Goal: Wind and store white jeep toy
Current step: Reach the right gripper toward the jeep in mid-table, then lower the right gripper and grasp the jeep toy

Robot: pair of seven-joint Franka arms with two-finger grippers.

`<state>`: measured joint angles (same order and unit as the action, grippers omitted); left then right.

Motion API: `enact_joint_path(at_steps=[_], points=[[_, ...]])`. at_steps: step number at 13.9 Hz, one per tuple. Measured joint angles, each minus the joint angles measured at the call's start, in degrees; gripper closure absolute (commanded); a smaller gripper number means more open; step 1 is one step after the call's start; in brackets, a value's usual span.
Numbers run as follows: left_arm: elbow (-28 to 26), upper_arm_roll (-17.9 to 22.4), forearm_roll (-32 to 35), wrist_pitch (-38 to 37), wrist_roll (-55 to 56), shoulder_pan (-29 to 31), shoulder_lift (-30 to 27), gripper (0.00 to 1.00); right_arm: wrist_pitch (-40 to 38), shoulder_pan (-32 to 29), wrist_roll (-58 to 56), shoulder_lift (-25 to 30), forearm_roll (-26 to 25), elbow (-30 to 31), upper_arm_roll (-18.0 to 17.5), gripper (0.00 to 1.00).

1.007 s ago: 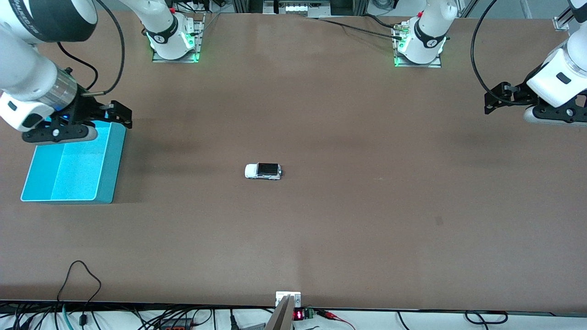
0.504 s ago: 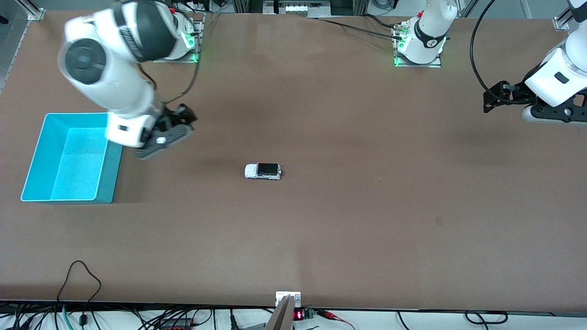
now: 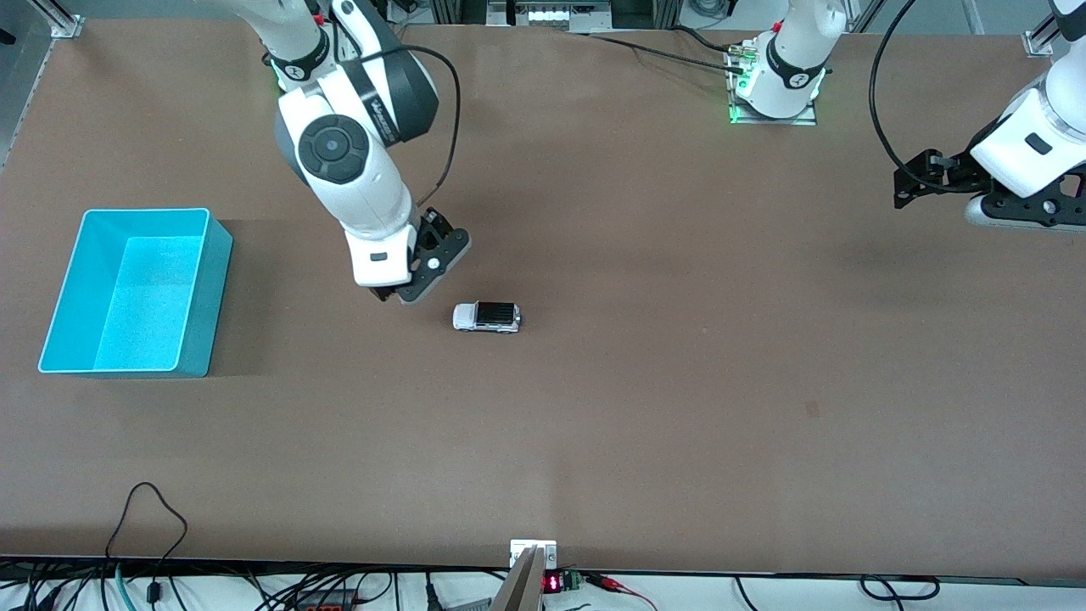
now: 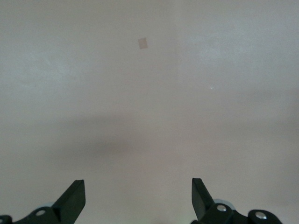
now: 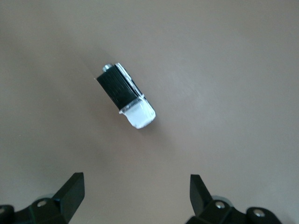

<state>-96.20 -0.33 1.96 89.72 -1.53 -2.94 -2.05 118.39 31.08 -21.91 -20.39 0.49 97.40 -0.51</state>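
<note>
The white jeep toy (image 3: 486, 317) (image 5: 127, 95), a tiny white car with a black roof panel, stands on its wheels near the middle of the brown table (image 3: 645, 356). My right gripper (image 3: 417, 287) (image 5: 135, 193) hangs open over the table just beside the jeep, toward the right arm's end, with nothing between its fingers. In the right wrist view the jeep lies ahead of the fingertips, apart from them. My left gripper (image 3: 916, 182) (image 4: 138, 198) waits open over bare table at the left arm's end.
A turquoise open bin (image 3: 59, 322) sits at the right arm's end of the table. A small pale patch (image 3: 812, 409) (image 4: 143, 43) marks the table surface toward the left arm's end. Cables run along the table edge nearest the front camera.
The right arm has swung from over the turquoise bin toward the middle of the table and now hangs beside the jeep. The jeep and the left arm have not moved.
</note>
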Motion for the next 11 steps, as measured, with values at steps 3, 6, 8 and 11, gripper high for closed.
enact_joint_path(at_steps=[3, 6, 8, 11], points=[[0.1, 0.0, 0.0, 0.0, 0.0, 0.0, 0.0, 0.00, 5.0, 2.3, -4.1, -3.7, 0.0, 0.0, 0.0, 0.00], [0.2, 0.0, 0.0, 0.0, 0.0, 0.0, 0.0, 0.00, 11.0, 4.4, -9.1, -7.9, 0.0, 0.0, -0.1, 0.00], [0.2, 0.0, 0.0, 0.0, 0.0, 0.0, 0.0, 0.00, 14.7, 4.8, -12.9, -10.5, 0.0, 0.0, -0.2, 0.00], [0.2, 0.0, 0.0, 0.0, 0.0, 0.0, 0.0, 0.00, 18.1, 4.8, -16.1, -13.4, 0.0, -0.1, -0.2, 0.00]])
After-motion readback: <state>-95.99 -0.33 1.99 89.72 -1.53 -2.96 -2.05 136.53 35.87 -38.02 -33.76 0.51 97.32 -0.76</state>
